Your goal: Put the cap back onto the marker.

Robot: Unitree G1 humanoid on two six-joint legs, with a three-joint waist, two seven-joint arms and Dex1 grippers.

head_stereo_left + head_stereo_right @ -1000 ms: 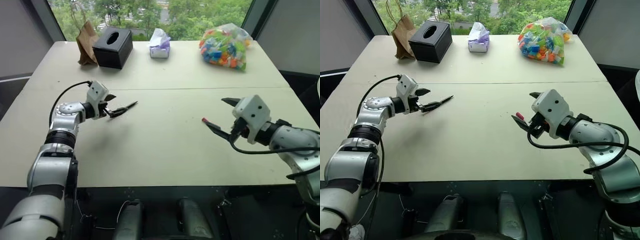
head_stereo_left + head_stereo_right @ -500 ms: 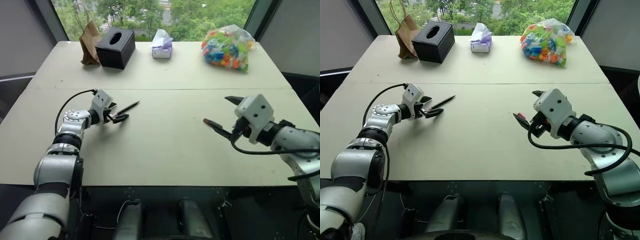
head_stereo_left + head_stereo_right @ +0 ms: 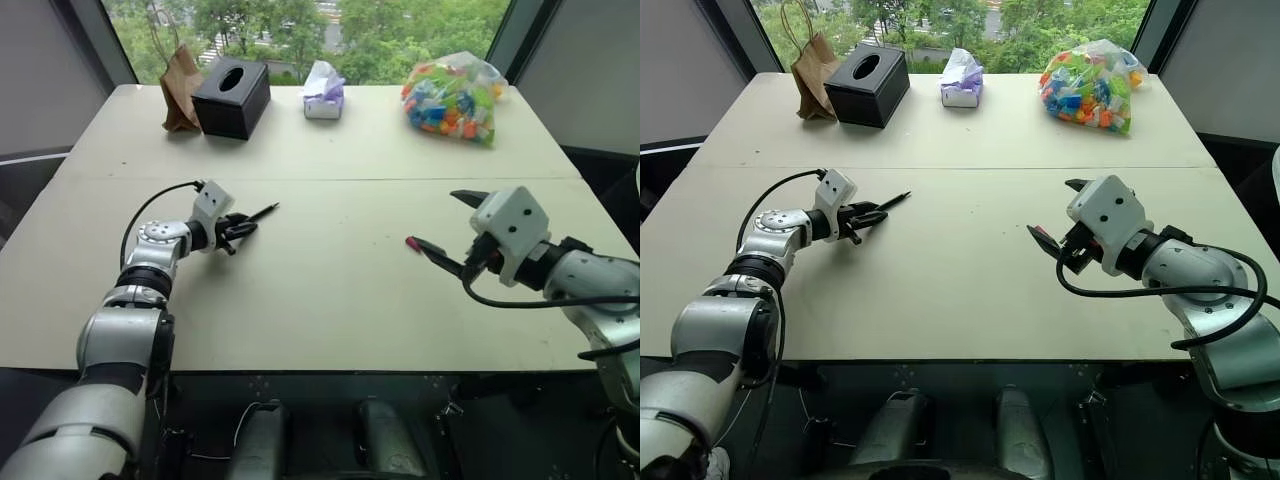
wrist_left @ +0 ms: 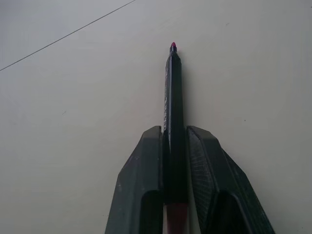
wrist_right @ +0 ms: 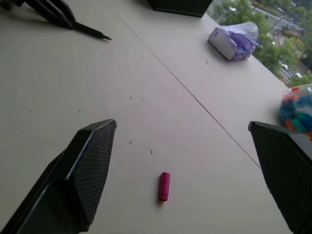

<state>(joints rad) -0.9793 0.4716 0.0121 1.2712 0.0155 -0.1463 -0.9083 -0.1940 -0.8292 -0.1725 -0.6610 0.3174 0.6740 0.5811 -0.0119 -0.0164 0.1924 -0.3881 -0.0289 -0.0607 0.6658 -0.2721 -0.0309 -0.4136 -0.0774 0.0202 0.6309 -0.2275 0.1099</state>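
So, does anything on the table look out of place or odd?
Only one thing: the cap lies loose on the table, apart from the marker, which the left claw grips uncapped. The right claw is open near the cap. Nothing looks spilled or damaged.

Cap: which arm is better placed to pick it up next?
The right. Its pincer is open with the cap lying on the table below and ahead of its fingers. The left pincer is already shut on the marker, far across the table.
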